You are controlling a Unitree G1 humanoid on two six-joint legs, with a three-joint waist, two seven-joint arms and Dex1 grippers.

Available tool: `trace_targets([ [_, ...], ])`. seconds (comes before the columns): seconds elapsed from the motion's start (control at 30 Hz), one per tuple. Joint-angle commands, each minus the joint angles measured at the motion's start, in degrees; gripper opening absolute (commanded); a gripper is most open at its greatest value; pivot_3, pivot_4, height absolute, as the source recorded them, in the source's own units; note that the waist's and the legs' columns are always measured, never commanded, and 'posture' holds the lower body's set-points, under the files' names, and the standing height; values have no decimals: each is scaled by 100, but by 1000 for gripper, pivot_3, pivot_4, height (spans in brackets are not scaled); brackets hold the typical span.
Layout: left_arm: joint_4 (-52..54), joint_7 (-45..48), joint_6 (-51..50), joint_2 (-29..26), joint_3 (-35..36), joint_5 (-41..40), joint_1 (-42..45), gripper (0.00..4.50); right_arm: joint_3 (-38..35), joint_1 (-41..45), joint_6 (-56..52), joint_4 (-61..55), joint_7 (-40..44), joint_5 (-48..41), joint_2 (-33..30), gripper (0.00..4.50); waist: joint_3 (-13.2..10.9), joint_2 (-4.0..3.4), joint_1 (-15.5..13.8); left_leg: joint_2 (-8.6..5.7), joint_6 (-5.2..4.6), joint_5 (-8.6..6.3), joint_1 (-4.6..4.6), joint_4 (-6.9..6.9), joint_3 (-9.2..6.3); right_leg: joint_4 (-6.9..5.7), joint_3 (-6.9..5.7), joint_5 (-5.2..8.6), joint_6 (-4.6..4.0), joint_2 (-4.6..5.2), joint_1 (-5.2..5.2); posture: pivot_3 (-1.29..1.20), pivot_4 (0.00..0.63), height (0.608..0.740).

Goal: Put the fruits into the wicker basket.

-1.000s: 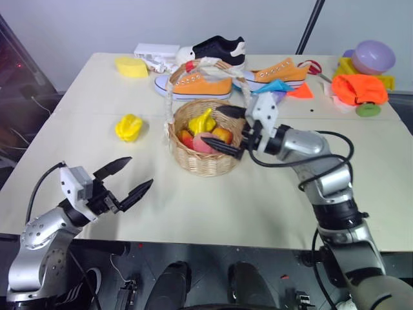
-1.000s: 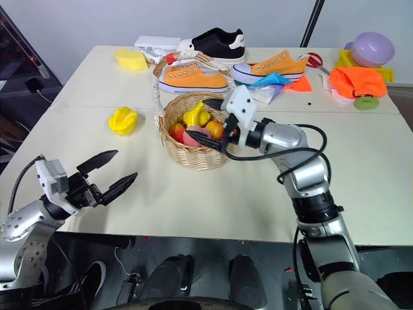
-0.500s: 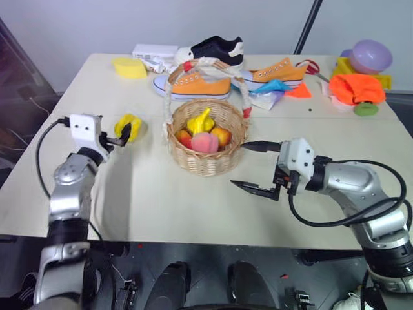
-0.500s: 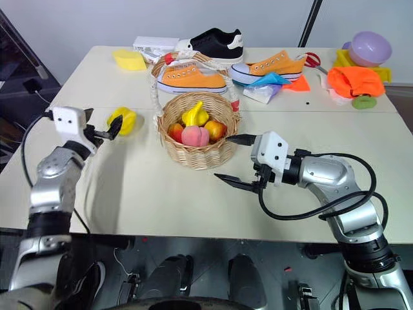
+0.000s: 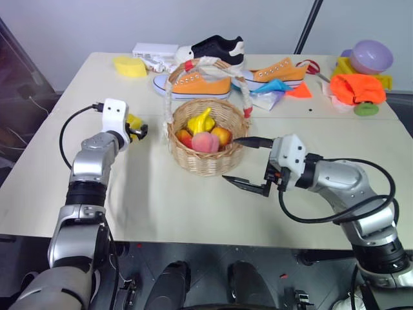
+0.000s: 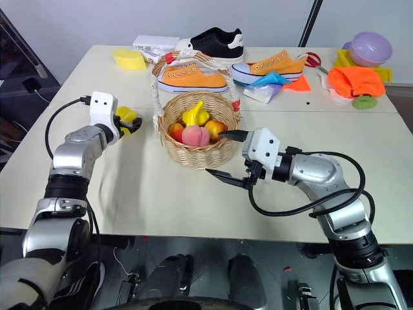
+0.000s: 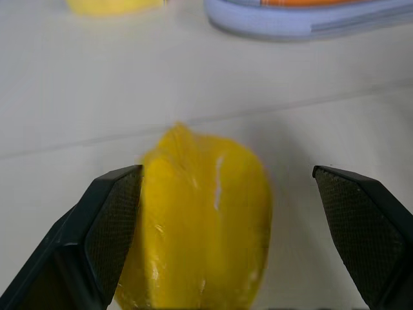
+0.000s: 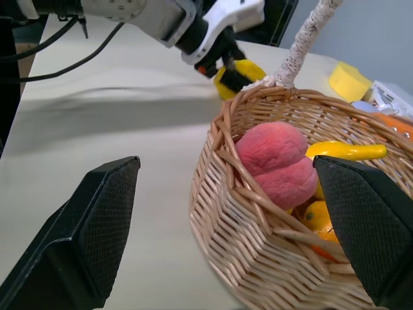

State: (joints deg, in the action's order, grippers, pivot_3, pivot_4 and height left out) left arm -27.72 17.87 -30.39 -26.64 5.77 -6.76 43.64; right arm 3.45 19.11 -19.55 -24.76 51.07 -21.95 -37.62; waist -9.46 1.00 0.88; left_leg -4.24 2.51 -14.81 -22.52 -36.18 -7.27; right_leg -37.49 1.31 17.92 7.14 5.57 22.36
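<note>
Basket (image 6: 197, 139) of tan wicker sits mid-table, its tall white-and-red wrapped handle arching over it. Inside: a fuzzy pink-red peach (image 6: 193, 135) at the near side, a banana (image 6: 195, 115) standing up behind it, a red-yellow apple (image 6: 215, 129) to the right of the peach and another apple (image 6: 175, 132) to its left. Lower parts of these fruits are hidden by the basket wall, so anything lying beneath them cannot be made out.

One fruit is outside the basket: the yellow ridged fruit (image 7: 200, 223) lies on the table to the left of the basket, apart from it. The left gripper (image 6: 129, 123) is at this fruit with its fingers spread wide, one on each side of it. From the wrist camera one finger (image 7: 103, 226) looks just beside the fruit's flank, the other stands clear; no closing grip shows. From the head cameras the gripper body covers most of the fruit.

The right gripper (image 5: 248, 161) hovers just right of the basket and in front of it, fingers wide apart, holding nothing.

Behind the basket: two orange shoes (image 5: 193, 84), a black shoe (image 5: 219, 48), a white box (image 5: 155, 50) partly hidden by the handle, and a flat yellow block (image 5: 131, 66) toward the far left. Far right of the basket, a purple bowl (image 5: 371, 57) rests upside down on yellow pieces, with an orange cloth (image 5: 356, 87) in front of it; what the bowl covers cannot be told.
</note>
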Motion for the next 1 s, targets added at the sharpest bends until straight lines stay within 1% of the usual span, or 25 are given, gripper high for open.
trace_targets([
  [0.03, -173, 67, 35, -117, -76, 157, -7, 4500, -81, 97, 79, -54, -26, -5, 13, 4490, 0, 0, -1, 0, 0, 0, 1, 0, 0, 0, 0, 0, 0, 0, 0, 0, 150, 740],
  [0.07, -174, 71, 98, -142, -126, 225, -35, 4500, -91, 95, 73, -54, -31, -5, 15, 4490, 0, 0, -4, 0, 1, 1, 0, 0, 0, 0, 0, 0, 0, 0, 0, 0, 150, 740],
  [0.13, -135, 84, 129, -132, -90, 223, -90, 3973, -109, 78, 74, -60, -34, -7, 19, 4500, 0, 0, -10, 0, 2, 1, 1, -1, 0, 0, 0, 0, 0, 1, -1, 0, 150, 740],
  [0.17, -107, 95, 109, -103, -21, 164, -111, 3660, -114, 65, 79, -64, -34, -7, 17, 4500, 0, 0, -13, -1, 2, 1, 0, -1, 0, 0, 1, 0, 0, 1, -1, 0, 150, 740],
  [0.27, -54, 80, 97, -86, 31, 148, -139, 2265, -108, 21, 90, -72, -40, 4, 20, 4500, 0, 0, -13, -1, 2, 1, 0, -1, 0, 0, 1, 0, 0, 1, -1, 0, 150, 740],
  [0.3, -25, 50, 126, -92, 41, 161, -153, 1870, -100, 6, 99, -71, -41, 14, 21, 4500, 0, 0, -13, -1, 2, 1, 0, -1, 0, 0, 1, 0, 0, 1, -1, 0, 150, 740],
  [0.37, 18, -30, 208, -122, 59, 210, -163, 1412, -86, -8, 122, -60, -37, 40, 16, 4500, 1, 0, -13, -1, 2, 1, 1, -1, 0, 0, 1, 0, 0, 1, -2, 0, 150, 740],
  [0.4, 45, -79, 216, -125, 113, 194, -157, 1276, -87, -8, 124, -53, -37, 39, 20, 4500, 1, 0, -11, -1, 2, 1, 0, -2, 0, 0, 1, 0, 0, 1, -1, 0, 150, 740],
  [0.6, 630, -100, 233, -310, 378, 75, -397, 1276, -101, -11, 186, 6, -22, 72, 26, 4500, 1, 0, 16, 1, 2, 1, 1, 0, 1, -7, 4, 0, 0, 0, 6, 0, 150, 740],
  [0.7, 778, -50, 132, -300, 474, -23, -553, 1276, -64, 34, 201, 43, -14, 64, 59, 4500, 1, 1, -12, 1, 3, 2, 0, -3, 1, -7, 4, 0, 0, 1, 5, 0, 150, 740],
  [0.83, 1090, 40, 16, -81, 655, -360, -652, 1276, 2, 103, 208, 77, 5, 52, 120, 4500, 1, 1, -22, -1, 3, 2, -1, -4, 1, -6, 4, 0, 0, 2, 2, 0, 150, 740],
  [0.93, 1340, 50, 125, -113, 795, -456, -741, 1276, -28, 131, 229, 115, 0, 72, 121, 4500, 1, 2, -19, -1, 3, 2, -2, -5, 1, -6, 4, 0, 0, 3, 3, 0, 150, 740],
  [1.0, 1634, 121, 45, -115, 998, -699, -853, 1276, -39, 94, 236, 106, 4, 79, 112, 4500, 1, 2, 8, 0, 4, 2, -2, -4, 1, -6, 4, 0, 0, 2, 5, 0, 150, 740],
])
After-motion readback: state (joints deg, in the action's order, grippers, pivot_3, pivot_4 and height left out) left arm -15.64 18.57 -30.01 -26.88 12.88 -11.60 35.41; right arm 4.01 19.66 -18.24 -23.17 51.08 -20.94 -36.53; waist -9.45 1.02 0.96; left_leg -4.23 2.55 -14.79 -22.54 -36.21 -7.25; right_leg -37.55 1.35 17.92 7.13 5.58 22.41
